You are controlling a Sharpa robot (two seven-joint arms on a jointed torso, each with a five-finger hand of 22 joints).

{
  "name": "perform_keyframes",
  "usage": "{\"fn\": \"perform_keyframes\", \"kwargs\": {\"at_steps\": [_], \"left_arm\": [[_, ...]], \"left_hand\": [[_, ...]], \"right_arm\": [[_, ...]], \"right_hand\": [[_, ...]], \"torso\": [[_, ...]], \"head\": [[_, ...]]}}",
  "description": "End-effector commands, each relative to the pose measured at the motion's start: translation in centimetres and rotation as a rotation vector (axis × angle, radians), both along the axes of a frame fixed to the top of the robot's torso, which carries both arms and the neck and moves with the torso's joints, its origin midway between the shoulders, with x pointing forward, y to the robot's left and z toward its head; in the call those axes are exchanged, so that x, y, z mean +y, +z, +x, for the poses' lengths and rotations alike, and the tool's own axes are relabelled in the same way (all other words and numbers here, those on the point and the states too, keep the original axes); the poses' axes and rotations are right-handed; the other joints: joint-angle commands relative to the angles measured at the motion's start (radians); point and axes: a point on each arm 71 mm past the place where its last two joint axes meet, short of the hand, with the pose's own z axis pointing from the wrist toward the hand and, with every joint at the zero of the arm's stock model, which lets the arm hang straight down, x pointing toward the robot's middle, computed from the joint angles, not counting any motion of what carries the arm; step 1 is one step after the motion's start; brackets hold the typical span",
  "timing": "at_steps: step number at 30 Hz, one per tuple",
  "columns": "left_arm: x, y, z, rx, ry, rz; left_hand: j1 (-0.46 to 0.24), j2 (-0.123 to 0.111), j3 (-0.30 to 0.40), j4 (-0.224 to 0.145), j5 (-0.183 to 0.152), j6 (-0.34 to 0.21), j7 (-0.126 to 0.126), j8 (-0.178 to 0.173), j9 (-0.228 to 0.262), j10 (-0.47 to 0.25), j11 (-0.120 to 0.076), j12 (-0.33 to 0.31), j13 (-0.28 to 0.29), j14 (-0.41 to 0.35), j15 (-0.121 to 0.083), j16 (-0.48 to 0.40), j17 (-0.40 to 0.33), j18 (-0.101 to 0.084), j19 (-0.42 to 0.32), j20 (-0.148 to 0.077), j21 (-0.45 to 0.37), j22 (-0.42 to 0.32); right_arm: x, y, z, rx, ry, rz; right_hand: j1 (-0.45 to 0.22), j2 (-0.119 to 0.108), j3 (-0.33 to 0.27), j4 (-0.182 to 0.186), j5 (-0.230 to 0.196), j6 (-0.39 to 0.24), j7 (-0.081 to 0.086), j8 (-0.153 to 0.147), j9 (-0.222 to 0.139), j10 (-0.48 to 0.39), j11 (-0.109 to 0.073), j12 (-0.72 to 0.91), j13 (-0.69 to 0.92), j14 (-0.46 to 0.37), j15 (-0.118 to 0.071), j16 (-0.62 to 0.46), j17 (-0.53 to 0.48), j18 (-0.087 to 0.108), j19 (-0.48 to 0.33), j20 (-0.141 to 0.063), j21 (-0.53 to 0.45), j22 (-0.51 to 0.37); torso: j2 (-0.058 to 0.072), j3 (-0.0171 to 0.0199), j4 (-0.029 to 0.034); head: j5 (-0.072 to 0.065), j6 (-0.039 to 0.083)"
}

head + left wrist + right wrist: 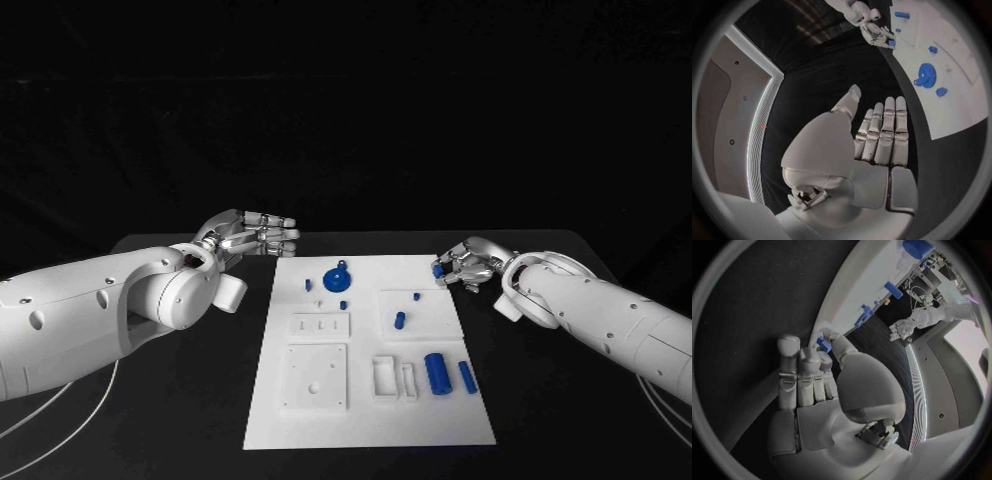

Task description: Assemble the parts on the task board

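Your right hand pinched a small blue part at the task board's upper-right edge, while your left hand hovered empty, fingers extended, at upper left.

Dim surroundings swallow the black counter; the white task board stands out evenly lit, and wrist views bend strongly at their rims.
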Motion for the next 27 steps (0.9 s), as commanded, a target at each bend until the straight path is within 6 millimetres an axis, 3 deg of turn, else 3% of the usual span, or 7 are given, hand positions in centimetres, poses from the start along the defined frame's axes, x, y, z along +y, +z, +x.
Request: {"fn": "perform_keyframes", "kwargs": {"at_steps": [1, 12, 15, 27], "left_arm": [[-0.27, 0.04, -0.07, 0.0, -0.022, 0.002], [-0.3, 0.0, -0.08, 0.005, -0.025, 0.004], [-0.32, -0.01, -0.1, 0.006, -0.026, 0.005], [-0.29, -0.03, -0.16, 0.008, -0.029, 0.01]], "left_hand": [[0.006, 0.006, 0.0, -0.006, 0.005, -0.005, 0.002, -0.005, -0.001, -0.003, 0.001, -0.002, 0.001, -0.008, 0.0, -0.005, -0.001, 0.019, 0.002, 0.004, -0.006, 0.002], [0.005, 0.008, 0.0, -0.007, 0.005, -0.006, 0.003, -0.005, -0.001, -0.003, 0.001, -0.002, 0.001, -0.009, 0.001, -0.005, -0.001, 0.019, 0.002, 0.004, -0.005, 0.002], [0.007, 0.008, 0.0, -0.008, 0.004, -0.009, 0.003, -0.005, -0.001, -0.004, 0.001, -0.002, 0.001, -0.009, 0.001, -0.005, -0.001, 0.019, 0.001, 0.004, -0.005, 0.002], [0.011, 0.007, 0.002, -0.013, 0.005, -0.012, 0.004, -0.005, -0.001, -0.006, 0.002, -0.002, 0.001, -0.007, 0.0, -0.005, -0.001, 0.019, 0.001, 0.003, -0.004, 0.003]], "right_arm": [[0.13, -0.1, -0.03, 0.006, 0.015, 0.001], [0.03, -0.19, -0.02, 0.008, 0.01, -0.001], [0.05, -0.25, -0.04, 0.006, 0.009, -0.001], [0.27, -0.3, -0.08, -0.023, -0.001, -0.008]], "right_hand": [[-0.009, 0.001, 0.006, -0.001, -0.004, 0.009, 0.001, -0.002, 0.0, 0.007, 0.0, 0.007, 0.002, 0.004, -0.001, 0.006, 0.001, -0.015, 0.045, -0.007, 0.005, 0.06], [-0.014, 0.01, 0.062, -0.004, -0.05, 0.067, 0.011, -0.002, 0.0, 0.006, 0.018, 0.013, 0.007, 0.004, 0.01, 0.008, 0.004, -0.004, 0.043, 0.002, 0.009, 0.06], [-0.014, 0.017, 0.083, -0.002, -0.085, 0.107, 0.01, -0.001, 0.002, 0.004, 0.024, 0.014, 0.008, 0.004, 0.014, 0.009, 0.005, 0.002, 0.043, 0.007, 0.01, 0.06], [-0.013, 0.015, 0.07, 0.011, -0.093, 0.162, 0.0, -0.002, 0.003, 0.011, 0.02, 0.02, 0.009, 0.008, 0.012, 0.021, 0.017, 0.009, 0.046, 0.008, 0.025, 0.062]], "torso": [[0.0, 0.0004, -0.0004], [-0.001, 0.0001, -0.0013], [0.0, -0.0004, -0.0012], [0.0, -0.0014, 0.0001]], "head": [[0.001, 0.0], [0.0, 0.001], [-0.001, 0.001], [-0.003, 0.002]]}}
